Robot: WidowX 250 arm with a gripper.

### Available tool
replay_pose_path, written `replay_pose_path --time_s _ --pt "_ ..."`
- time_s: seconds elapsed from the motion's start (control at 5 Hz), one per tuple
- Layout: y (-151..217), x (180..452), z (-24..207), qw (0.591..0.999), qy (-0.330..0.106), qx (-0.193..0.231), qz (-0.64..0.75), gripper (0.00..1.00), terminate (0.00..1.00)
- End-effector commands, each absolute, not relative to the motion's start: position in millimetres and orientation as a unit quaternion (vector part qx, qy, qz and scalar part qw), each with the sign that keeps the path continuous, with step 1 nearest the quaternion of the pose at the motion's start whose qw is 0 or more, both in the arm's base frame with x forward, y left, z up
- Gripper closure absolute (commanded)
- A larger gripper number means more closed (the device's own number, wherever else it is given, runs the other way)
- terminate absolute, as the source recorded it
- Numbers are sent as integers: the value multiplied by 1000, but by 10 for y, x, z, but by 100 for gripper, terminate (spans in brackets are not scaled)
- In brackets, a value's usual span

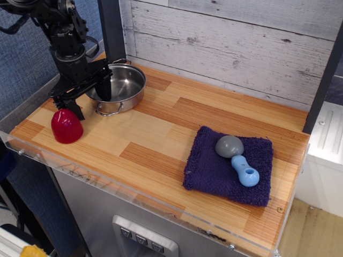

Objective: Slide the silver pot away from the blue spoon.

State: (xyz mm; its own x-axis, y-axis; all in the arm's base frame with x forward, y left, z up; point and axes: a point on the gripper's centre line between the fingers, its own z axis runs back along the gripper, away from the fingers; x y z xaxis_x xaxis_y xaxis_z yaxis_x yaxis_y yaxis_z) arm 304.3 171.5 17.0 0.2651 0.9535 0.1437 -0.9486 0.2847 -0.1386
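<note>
tool (90, 92): black, spread wide, one finger inside the pot, one outside by its wall, having let go of the pot | shiny round silver steel pot (119, 85): touching the tool, far corner of the wooden counter (161, 134) | chunky blue plastic spoon (237, 158): well apart from the tool, lying on a purple cloth (214, 171) | red dome (66, 126): just below the tool

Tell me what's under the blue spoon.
The spoon lies on a purple cloth, which rests on the wooden table. The table beneath the cloth is covered, so anything there can't be seen.
</note>
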Motion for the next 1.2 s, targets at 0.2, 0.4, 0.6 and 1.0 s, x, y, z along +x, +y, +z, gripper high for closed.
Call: replay_pose_path --time_s 0.2,0.4,0.6,1.0 --pt "1632 3225 1124 810 -175 -51 558 0 0" --pt "1567 3199 1375 814 -183 -73 547 0 0" --pt "1458 3182 1575 827 -200 -72 521 0 0" --pt "1458 3182 1575 827 -200 -72 521 0 0"
